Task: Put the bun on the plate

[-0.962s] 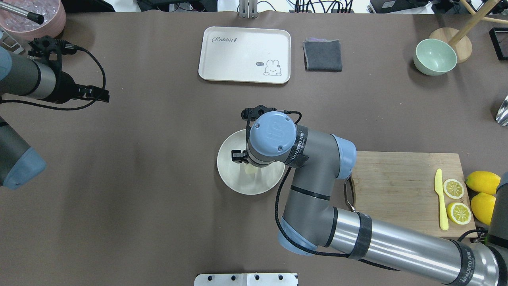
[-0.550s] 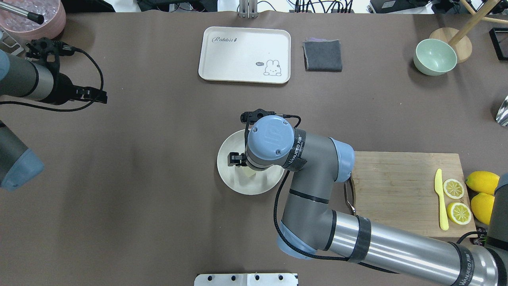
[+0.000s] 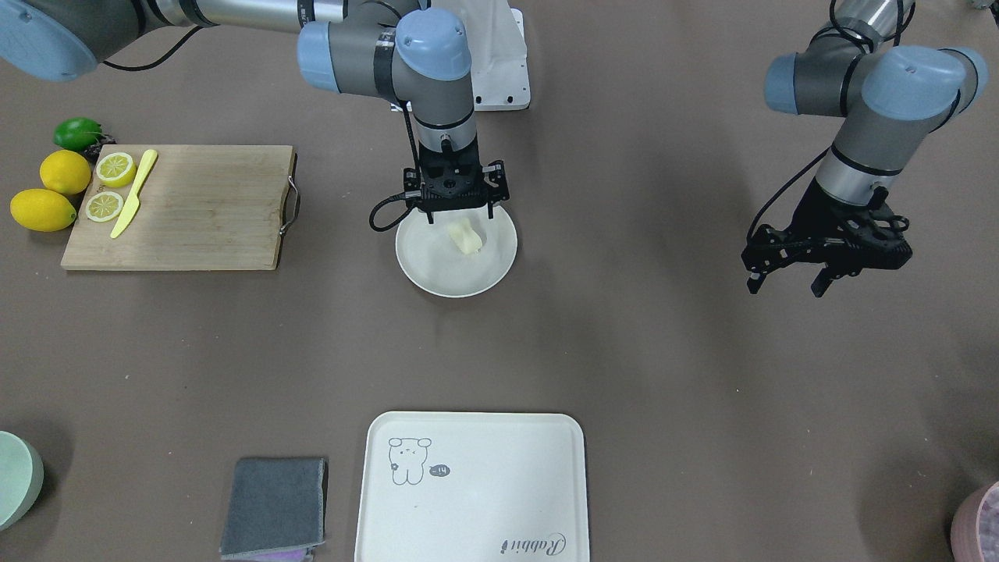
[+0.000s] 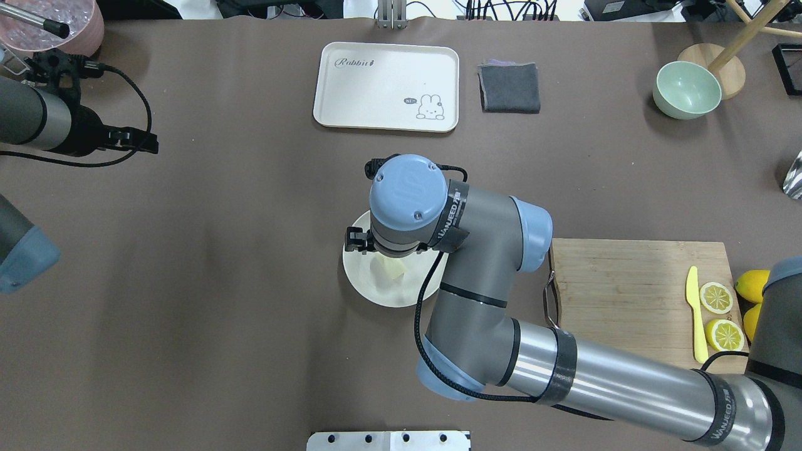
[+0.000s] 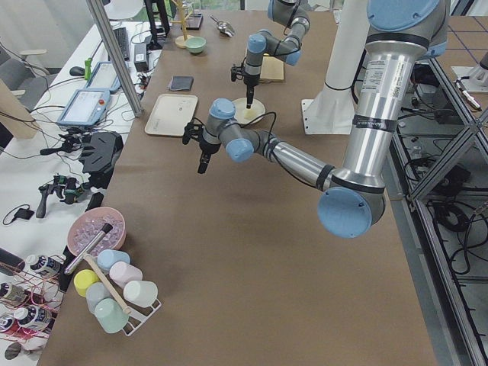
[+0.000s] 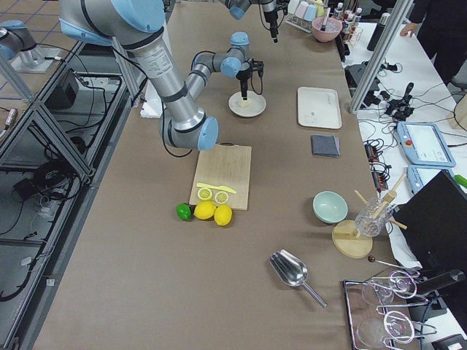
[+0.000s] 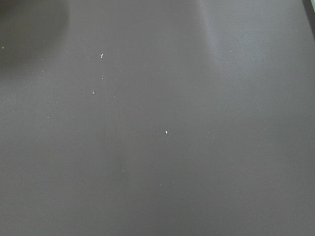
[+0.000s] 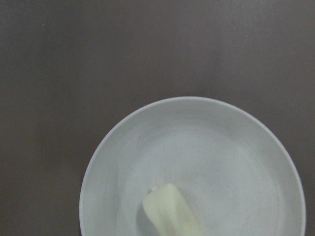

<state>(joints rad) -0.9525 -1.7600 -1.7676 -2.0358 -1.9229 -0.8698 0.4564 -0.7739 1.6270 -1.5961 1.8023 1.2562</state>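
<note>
bun (image 3: 466,236) loose on plate (image 3: 435,270)

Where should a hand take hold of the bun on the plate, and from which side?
Grip the bun across its two long sides, near its middle, coming straight down from above. It lies flat and elongated on the plate, whose raised rim probably hinders a sideways approach.
</note>
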